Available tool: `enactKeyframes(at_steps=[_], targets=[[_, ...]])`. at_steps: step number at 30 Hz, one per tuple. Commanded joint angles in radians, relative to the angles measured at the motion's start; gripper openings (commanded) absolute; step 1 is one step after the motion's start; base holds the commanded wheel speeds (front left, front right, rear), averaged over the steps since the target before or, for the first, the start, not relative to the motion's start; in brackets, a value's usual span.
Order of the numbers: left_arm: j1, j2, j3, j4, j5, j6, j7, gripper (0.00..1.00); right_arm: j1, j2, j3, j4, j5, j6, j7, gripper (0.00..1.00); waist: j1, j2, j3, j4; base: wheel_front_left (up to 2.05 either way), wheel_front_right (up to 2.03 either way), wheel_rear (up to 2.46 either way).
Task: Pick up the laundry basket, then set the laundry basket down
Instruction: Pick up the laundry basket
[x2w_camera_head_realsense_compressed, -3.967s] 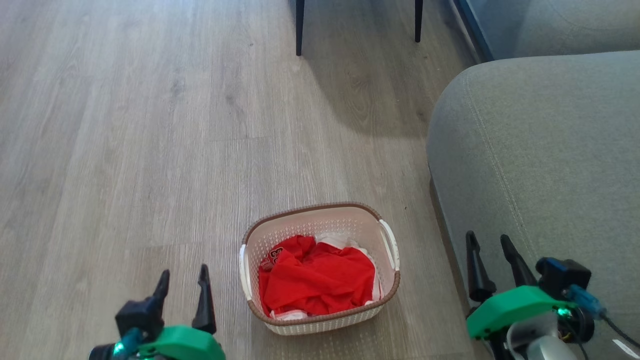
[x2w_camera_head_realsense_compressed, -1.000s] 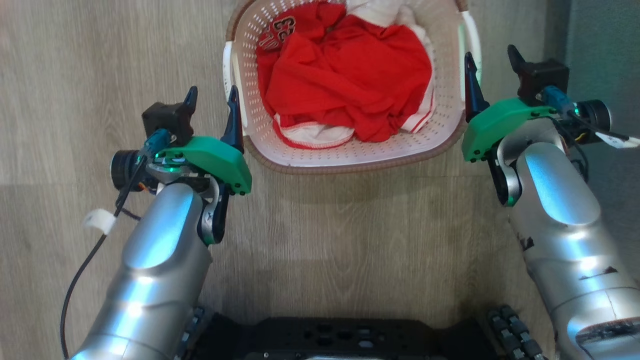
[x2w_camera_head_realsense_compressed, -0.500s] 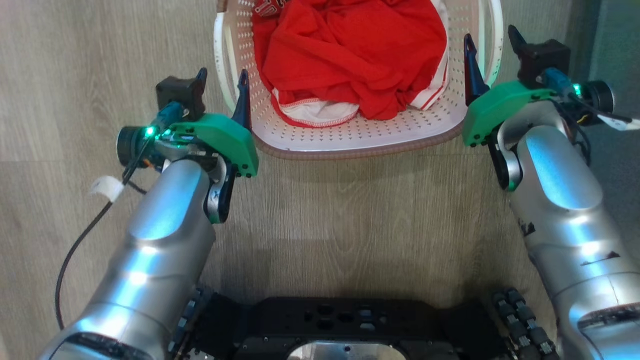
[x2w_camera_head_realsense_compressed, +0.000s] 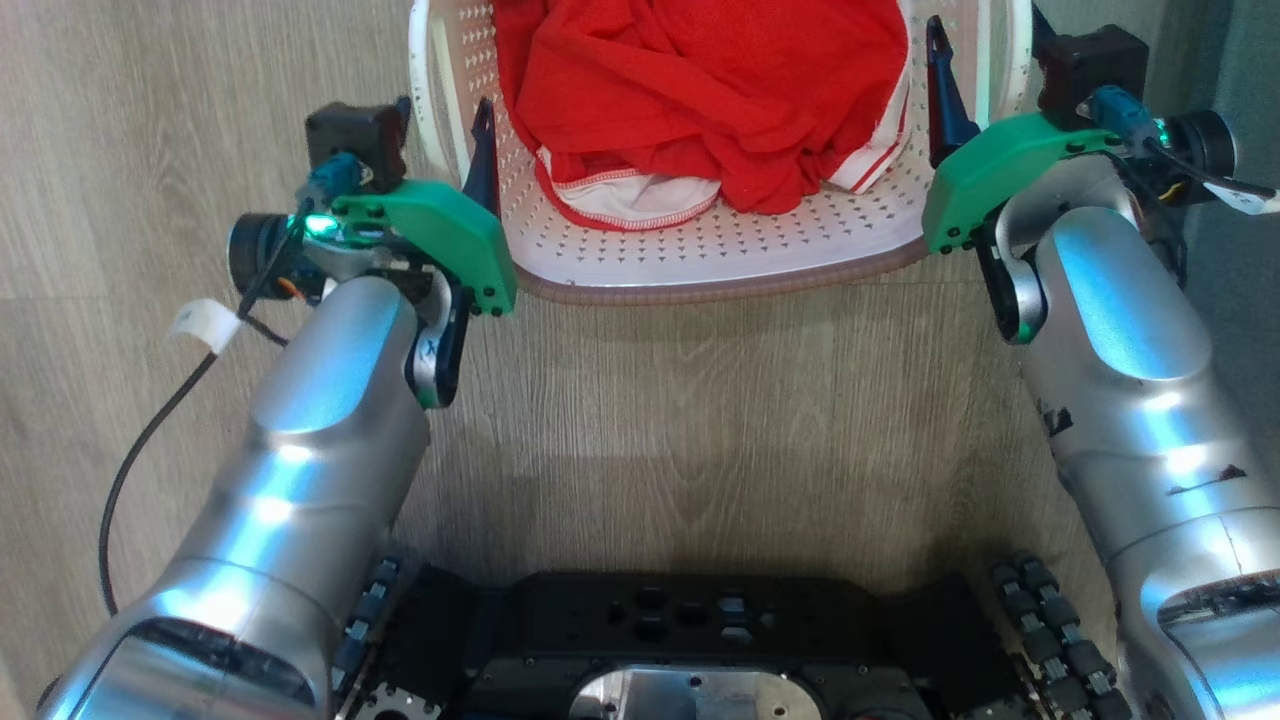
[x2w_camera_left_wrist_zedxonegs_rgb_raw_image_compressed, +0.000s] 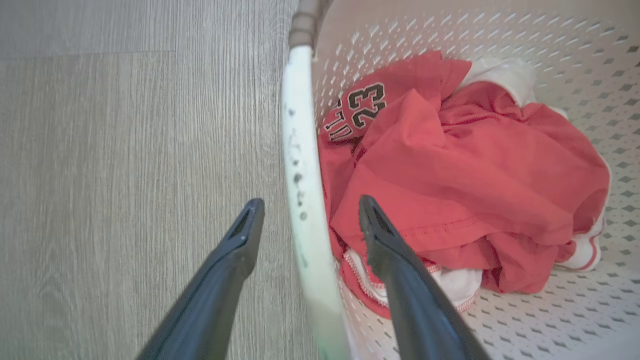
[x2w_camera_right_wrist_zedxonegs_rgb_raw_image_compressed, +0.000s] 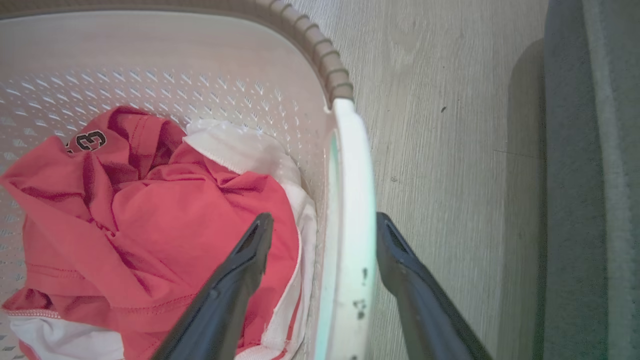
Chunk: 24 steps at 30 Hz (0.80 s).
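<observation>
The laundry basket, cream-white and perforated with a brown rim, stands on the wood floor holding red and white clothes. My left gripper is open and straddles the basket's left white handle, one finger outside it and one inside over the clothes. My right gripper is open and straddles the right white handle the same way. In the wrist views, the left gripper and the right gripper each show a gap between the fingers and the handle.
A grey sofa stands close to the right of the basket, with a narrow strip of floor between them. My black wheeled base is just behind the basket. Bare wood floor lies to the left.
The head view has tipped down toward my base. Both grippers have come down from above to around the basket's two handles. Both remain open.
</observation>
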<state>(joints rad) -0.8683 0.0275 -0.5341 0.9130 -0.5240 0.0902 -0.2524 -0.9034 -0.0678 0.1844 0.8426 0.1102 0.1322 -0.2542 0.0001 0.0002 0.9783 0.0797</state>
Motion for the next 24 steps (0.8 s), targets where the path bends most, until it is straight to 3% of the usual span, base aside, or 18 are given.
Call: enactKeyframes(at_steps=[1, 3, 8, 12, 15, 19, 21, 22, 23, 24], targets=[[0.014, 0.023, 0.011, -0.004, -0.006, 0.010, -0.009, 0.93, 0.028, 0.018, 0.020, -0.008, 0.005, -0.002, -0.008, 1.00, -0.0001, -0.0002, 0.002, 0.001, 0.00, 0.00, 0.00], [0.007, 0.023, 0.000, 0.001, -0.019, 0.012, -0.009, 0.83, 0.021, 0.018, 0.024, 0.002, 0.007, -0.002, -0.008, 1.00, -0.0001, -0.0002, 0.005, 0.002, 0.00, 0.00, 0.00], [-0.007, 0.023, -0.018, -0.005, -0.038, 0.022, -0.009, 0.80, 0.007, 0.018, 0.029, 0.013, 0.010, -0.002, -0.008, 0.91, -0.0001, -0.0002, 0.015, 0.005, 0.00, 0.00, 0.00], [-0.014, 0.023, -0.027, -0.010, -0.043, 0.029, -0.009, 0.73, 0.001, 0.018, 0.027, 0.017, 0.009, -0.002, -0.008, 0.79, -0.0001, -0.0002, 0.021, 0.005, 0.00, 0.00, 0.00], [-0.018, 0.023, -0.035, -0.012, -0.047, 0.032, -0.009, 0.63, -0.003, 0.018, 0.024, 0.021, 0.006, -0.002, -0.008, 0.60, -0.0001, -0.0002, 0.025, 0.004, 0.00, 0.00, 0.00], [-0.026, 0.023, -0.047, -0.012, -0.055, 0.035, -0.009, 0.39, -0.009, 0.018, 0.016, 0.024, -0.003, -0.002, -0.008, 0.44, -0.0001, -0.0002, 0.029, 0.003, 0.00, 0.00, 0.00], [-0.028, 0.023, -0.055, -0.011, -0.061, 0.034, -0.009, 0.17, -0.011, 0.018, 0.012, 0.031, -0.008, -0.002, -0.008, 0.33, -0.0001, -0.0002, 0.030, 0.003, 0.00, 0.00, 0.00], [-0.029, 0.023, -0.059, -0.011, -0.064, 0.034, -0.009, 0.02, -0.012, 0.018, 0.011, 0.035, -0.010, -0.002, -0.008, 0.22, -0.0001, -0.0002, 0.030, 0.003, 0.00, 0.00, 0.00], [-0.030, 0.023, -0.063, -0.009, -0.066, 0.034, -0.009, 0.00, -0.014, 0.018, 0.011, 0.038, -0.011, -0.002, -0.008, 0.08, -0.0001, -0.0002, 0.030, 0.003, 0.00, 0.00, 0.00], [-0.031, 0.023, -0.068, -0.008, -0.068, 0.034, -0.009, 0.00, -0.015, 0.018, 0.010, 0.041, -0.012, -0.002, -0.008, 0.00, -0.0001, -0.0002, 0.029, 0.003, 0.00, 0.00, 0.00]])
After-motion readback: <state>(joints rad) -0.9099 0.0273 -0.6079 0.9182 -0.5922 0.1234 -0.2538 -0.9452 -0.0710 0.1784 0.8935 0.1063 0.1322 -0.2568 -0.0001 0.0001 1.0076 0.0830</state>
